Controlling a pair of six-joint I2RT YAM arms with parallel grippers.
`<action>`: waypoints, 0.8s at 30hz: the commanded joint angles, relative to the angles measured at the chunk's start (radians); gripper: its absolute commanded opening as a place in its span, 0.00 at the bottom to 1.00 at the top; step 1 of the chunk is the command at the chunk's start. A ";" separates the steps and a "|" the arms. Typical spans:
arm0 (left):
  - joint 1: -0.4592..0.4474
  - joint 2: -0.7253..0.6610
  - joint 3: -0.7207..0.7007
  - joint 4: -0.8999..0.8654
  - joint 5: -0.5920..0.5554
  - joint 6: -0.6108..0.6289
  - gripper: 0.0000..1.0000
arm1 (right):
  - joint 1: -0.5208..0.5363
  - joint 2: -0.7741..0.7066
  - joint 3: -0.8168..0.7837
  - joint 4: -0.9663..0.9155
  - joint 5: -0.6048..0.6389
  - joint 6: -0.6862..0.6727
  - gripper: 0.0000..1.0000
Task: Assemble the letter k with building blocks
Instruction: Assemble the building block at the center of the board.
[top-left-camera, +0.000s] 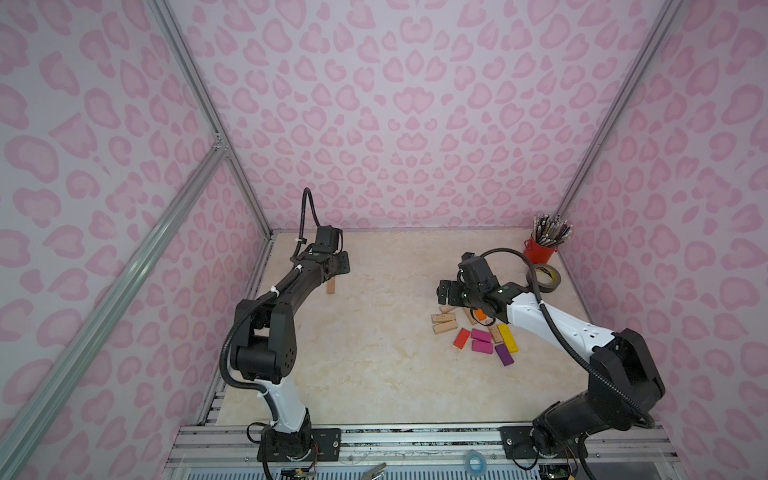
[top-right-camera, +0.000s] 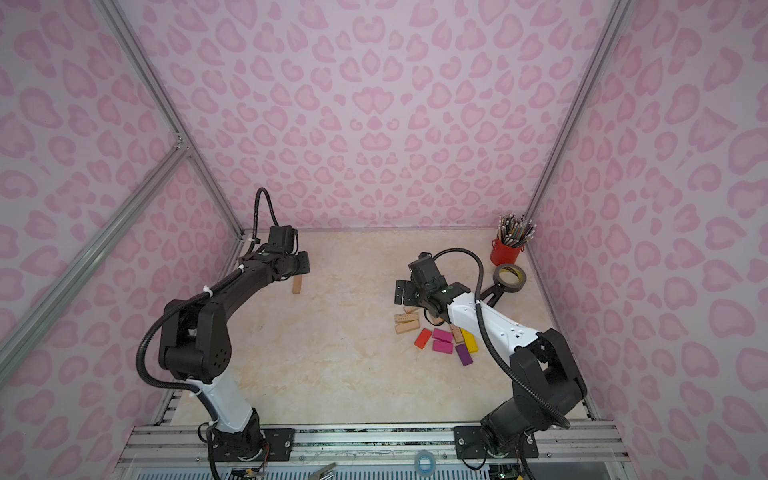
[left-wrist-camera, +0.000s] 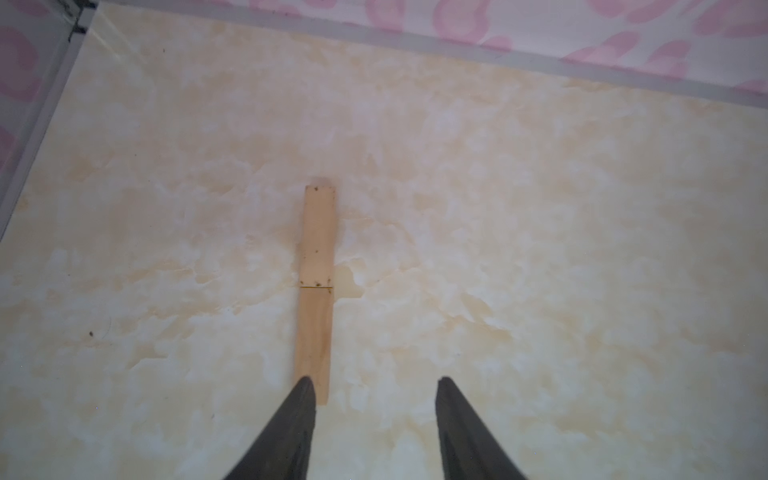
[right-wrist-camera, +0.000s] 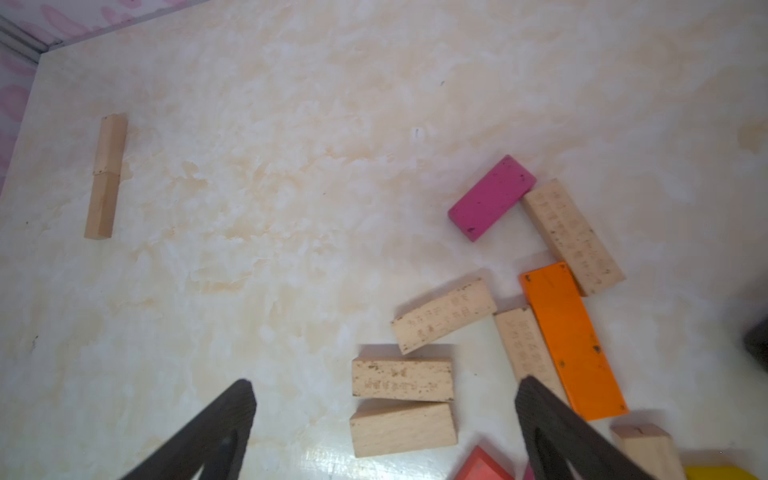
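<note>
Two plain wooden building blocks (left-wrist-camera: 318, 237) lie end to end in a straight line at the back left of the table, also seen in the right wrist view (right-wrist-camera: 106, 174). My left gripper (left-wrist-camera: 376, 380) hovers over their near end, open, nothing between its fingers; one fingertip (left-wrist-camera: 305, 390) overlaps the near block's end. In both top views only one end of that line (top-left-camera: 331, 286) (top-right-camera: 296, 285) shows below the left gripper (top-left-camera: 338, 266). My right gripper (right-wrist-camera: 385, 381) (top-left-camera: 446, 291) is wide open above the loose pile: plain blocks (right-wrist-camera: 402, 379), an orange one (right-wrist-camera: 573, 340), a magenta one (right-wrist-camera: 491, 197).
A red cup of pencils (top-left-camera: 540, 249) and a grey tape roll (top-left-camera: 544, 276) stand at the back right, close behind the right arm. Yellow (top-left-camera: 508, 337) and purple (top-left-camera: 504, 354) blocks lie at the pile's near side. Pink walls enclose the table.
</note>
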 joint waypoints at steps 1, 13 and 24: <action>-0.086 -0.128 -0.078 0.124 0.045 0.022 0.51 | -0.056 0.005 -0.008 -0.087 0.001 -0.041 0.99; -0.349 -0.522 -0.426 0.254 0.383 0.380 0.62 | -0.099 0.126 0.037 -0.257 0.063 -0.171 0.73; -0.234 -0.502 -0.409 0.209 0.570 0.340 0.95 | -0.171 0.236 0.129 -0.284 0.081 -0.256 0.76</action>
